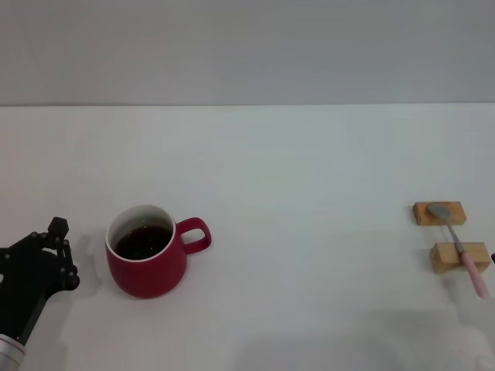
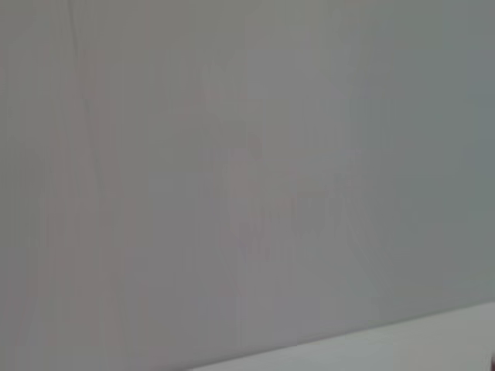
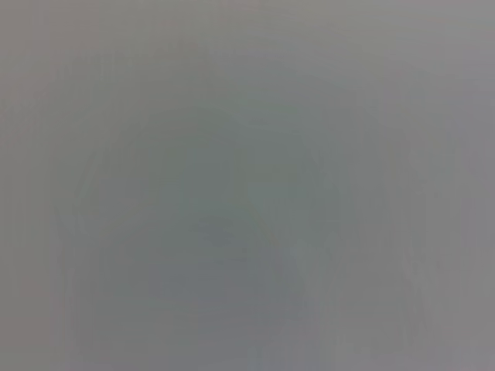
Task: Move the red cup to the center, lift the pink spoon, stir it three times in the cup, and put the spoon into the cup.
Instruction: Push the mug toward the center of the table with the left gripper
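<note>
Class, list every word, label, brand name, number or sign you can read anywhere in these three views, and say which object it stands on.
None: no readable text appears in any view.
The red cup is plain, with no logo or print on the side that shows.
The pink spoon and the two wooden blocks under it carry no markings.
The left gripper shows no label.
Both wrist views show only blank grey surfaces.

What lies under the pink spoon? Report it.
The slim pink-handled metal spoon rests across two small tan wooden blocks on the white table. Its bowl sits on the farther block; the block tops beneath it are covered.
</note>
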You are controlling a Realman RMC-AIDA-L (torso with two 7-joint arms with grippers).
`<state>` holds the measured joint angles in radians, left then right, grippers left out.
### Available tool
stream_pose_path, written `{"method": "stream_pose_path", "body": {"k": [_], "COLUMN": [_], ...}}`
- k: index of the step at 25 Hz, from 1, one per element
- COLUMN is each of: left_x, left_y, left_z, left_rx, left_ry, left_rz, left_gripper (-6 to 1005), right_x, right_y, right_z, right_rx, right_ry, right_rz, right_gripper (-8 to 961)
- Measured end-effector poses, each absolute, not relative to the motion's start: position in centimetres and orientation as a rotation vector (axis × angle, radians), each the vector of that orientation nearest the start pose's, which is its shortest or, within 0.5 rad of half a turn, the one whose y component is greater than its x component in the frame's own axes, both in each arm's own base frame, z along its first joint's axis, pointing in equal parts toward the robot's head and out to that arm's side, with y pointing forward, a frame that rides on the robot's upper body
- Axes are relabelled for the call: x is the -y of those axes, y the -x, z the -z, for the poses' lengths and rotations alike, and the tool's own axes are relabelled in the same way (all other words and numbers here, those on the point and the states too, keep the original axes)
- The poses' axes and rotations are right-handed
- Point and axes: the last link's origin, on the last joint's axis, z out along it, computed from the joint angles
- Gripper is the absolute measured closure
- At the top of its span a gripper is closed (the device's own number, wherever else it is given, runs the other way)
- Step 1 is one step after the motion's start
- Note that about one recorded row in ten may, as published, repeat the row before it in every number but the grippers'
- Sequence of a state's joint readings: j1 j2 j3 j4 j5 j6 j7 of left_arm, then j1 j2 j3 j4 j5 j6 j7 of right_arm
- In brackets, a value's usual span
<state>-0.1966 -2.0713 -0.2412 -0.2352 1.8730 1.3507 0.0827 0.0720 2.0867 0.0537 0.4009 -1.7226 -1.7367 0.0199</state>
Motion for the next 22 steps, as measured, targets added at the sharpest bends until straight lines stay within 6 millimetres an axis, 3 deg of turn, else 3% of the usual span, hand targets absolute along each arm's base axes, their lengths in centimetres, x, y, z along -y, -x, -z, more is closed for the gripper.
{"method": "stream_pose_path", "body": {"k": [22], "left_x": [-23.9], "left_y": [34.4], "left_z": [5.9], "left_rx": [0.419], "left_ry": [1.816], "left_rz": [0.545], "left_gripper": [1001], "right_x": [-17.2], "right_y": [-31.1], "right_z": [3.9], "right_rx": [-0.509], "right_ry": [1.469], "right_rz": [-0.965], "right_gripper": [202]}}
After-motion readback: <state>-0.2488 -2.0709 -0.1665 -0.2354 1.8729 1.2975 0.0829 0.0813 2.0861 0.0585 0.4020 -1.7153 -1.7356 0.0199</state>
